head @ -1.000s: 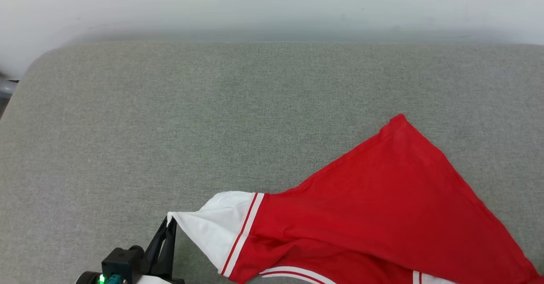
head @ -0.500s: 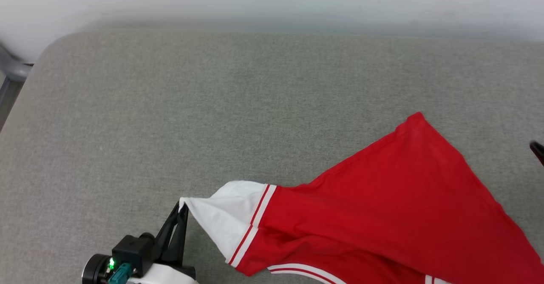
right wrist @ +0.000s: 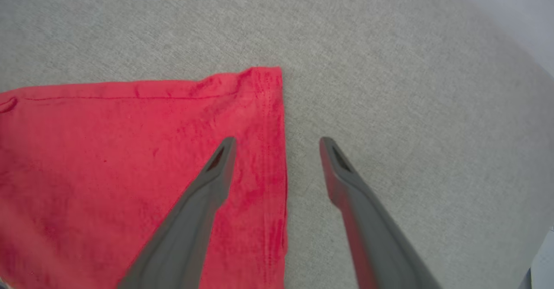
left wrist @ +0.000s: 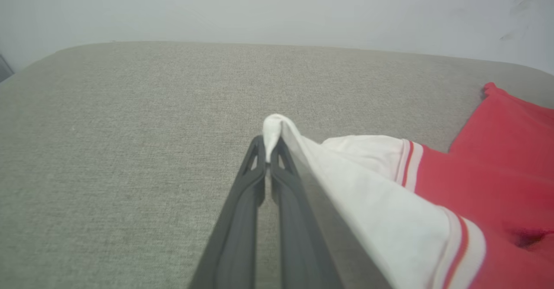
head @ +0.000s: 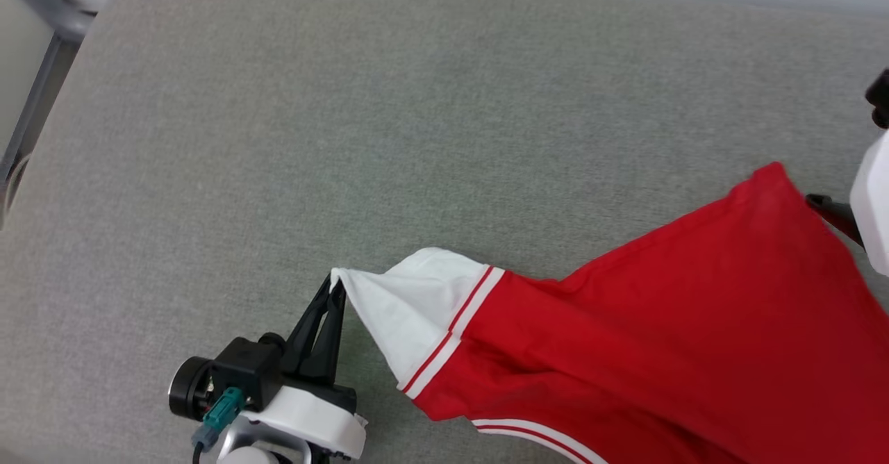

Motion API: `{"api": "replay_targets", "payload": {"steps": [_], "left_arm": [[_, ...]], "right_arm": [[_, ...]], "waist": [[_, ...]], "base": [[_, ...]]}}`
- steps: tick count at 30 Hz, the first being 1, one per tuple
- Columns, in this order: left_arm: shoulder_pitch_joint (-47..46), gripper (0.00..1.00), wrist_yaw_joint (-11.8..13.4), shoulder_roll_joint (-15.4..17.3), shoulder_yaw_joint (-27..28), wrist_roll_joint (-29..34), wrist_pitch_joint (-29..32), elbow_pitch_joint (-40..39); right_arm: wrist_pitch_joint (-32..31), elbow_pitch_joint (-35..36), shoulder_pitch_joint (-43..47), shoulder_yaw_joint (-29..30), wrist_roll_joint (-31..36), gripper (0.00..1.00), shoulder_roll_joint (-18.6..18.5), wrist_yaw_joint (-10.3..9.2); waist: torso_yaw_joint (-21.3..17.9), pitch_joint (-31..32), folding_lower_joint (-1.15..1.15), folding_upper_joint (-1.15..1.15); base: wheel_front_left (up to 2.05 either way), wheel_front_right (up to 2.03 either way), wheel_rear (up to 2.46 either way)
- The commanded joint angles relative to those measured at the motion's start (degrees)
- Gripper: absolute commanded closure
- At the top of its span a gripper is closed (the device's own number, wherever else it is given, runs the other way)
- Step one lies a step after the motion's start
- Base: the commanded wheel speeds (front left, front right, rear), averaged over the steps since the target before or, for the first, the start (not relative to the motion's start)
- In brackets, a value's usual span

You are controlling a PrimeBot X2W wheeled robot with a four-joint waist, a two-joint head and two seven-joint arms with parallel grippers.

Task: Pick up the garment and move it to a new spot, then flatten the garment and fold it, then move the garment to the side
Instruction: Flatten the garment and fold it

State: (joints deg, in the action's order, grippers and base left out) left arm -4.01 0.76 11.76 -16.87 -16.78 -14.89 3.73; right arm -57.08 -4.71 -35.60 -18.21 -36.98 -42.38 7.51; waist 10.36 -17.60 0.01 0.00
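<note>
The garment (head: 660, 311) is a red jersey with white sleeves and red-and-white striped trim, lying stretched over the grey padded surface toward the lower right of the head view. My left gripper (head: 335, 285) is shut on the tip of its white sleeve (left wrist: 277, 126), which is pulled to a point. In the right wrist view my right gripper (right wrist: 277, 144) is open above the garment's red hem corner (right wrist: 259, 85); one finger hangs over the cloth, the other over bare surface. Its dark fingertip (head: 826, 208) shows at the head view's right edge.
The grey fabric surface (head: 347, 117) stretches wide to the left and back. Its rounded far-left corner meets a metal frame leg (head: 42, 68). A pale wall (left wrist: 277, 8) stands behind the far edge.
The head camera has tilted down, shifting the whole picture. My right gripper has opened above the red hem corner, and it has come into the head view's right edge.
</note>
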Motion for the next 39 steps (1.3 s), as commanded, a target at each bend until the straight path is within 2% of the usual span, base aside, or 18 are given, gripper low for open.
{"api": "replay_targets", "payload": {"steps": [1, 8, 15, 16, 17, 18, 23, 29, 34, 39], "left_arm": [[-1.4, 1.0, -0.2, -0.6, -0.3, 0.5, -0.3, -0.1], [-3.4, 1.0, -1.1, -2.4, -0.1, 0.8, -0.4, 0.1], [-4.0, 1.0, -2.2, -3.5, 0.8, 1.6, -0.4, 0.6], [-3.9, 1.0, -2.2, -3.6, 1.0, 1.6, -0.4, 0.8], [-3.9, 1.0, -2.3, -3.6, 1.3, 1.7, -0.4, 1.0], [-3.8, 1.0, -2.4, -3.7, 1.5, 1.9, -0.4, 1.1], [-3.5, 1.0, -2.7, -3.7, 2.2, 2.4, -0.4, 1.8], [-2.2, 1.0, -3.1, -2.9, 3.8, 2.9, -0.4, 2.1], [-1.6, 1.0, -2.9, -1.0, 5.5, 3.6, -0.4, 0.7], [-4.2, 1.0, -2.9, 1.7, 7.2, 4.0, -0.2, -1.9]], "right_arm": [[-0.5, -2.8, -2.4, -1.9, 0.8, 0.0, 0.7, -0.05], [2.3, -14.7, -7.6, -6.4, 2.7, 0.0, 3.4, -0.05], [3.7, -22.0, -4.9, -11.2, 1.5, 0.0, 4.6, -0.05], [4.1, -22.3, -4.9, -11.7, 1.3, 0.53, 4.4, -0.05], [4.6, -22.6, -5.1, -12.0, 1.1, 0.95, 4.2, -0.05], [5.2, -22.8, -5.4, -12.2, 0.8, 1.0, 4.0, -0.05], [10.3, -22.1, -7.1, -12.2, -0.6, 1.0, 3.7, -0.05], [19.7, -18.7, -8.1, -13.0, -3.2, 1.0, 2.9, -0.05], [27.8, -14.9, -7.2, -13.1, -4.5, 1.0, 1.7, -0.05], [33.3, -11.4, -5.5, -11.9, -4.4, 1.0, 1.4, -0.05]], "waist": [[2.1, -2.2, -0.01, 0.0], [4.8, -5.5, -0.01, 0.0], [5.2, -6.4, -0.01, 0.0], [5.0, -6.3, -0.01, 0.0], [4.8, -6.2, -0.01, 0.0], [4.6, -6.1, -0.01, 0.0], [3.6, -4.7, -0.01, 0.0], [1.6, -0.4, -0.01, 0.0], [-0.7, 3.7, -0.01, 0.0], [-3.0, 7.3, -0.01, 0.0]], "base": [[0.0, 0.0, 0.0], [0.0, 0.0, 0.0], [0.0, 0.0, 0.0], [0.0, 0.0, 0.0], [0.0, 0.0, 0.0], [0.0, 0.0, 0.0], [0.0, 0.0, 0.0], [0.0, 0.0, 0.0], [0.0, 0.0, 0.0], [0.0, 0.0, 0.0]]}}
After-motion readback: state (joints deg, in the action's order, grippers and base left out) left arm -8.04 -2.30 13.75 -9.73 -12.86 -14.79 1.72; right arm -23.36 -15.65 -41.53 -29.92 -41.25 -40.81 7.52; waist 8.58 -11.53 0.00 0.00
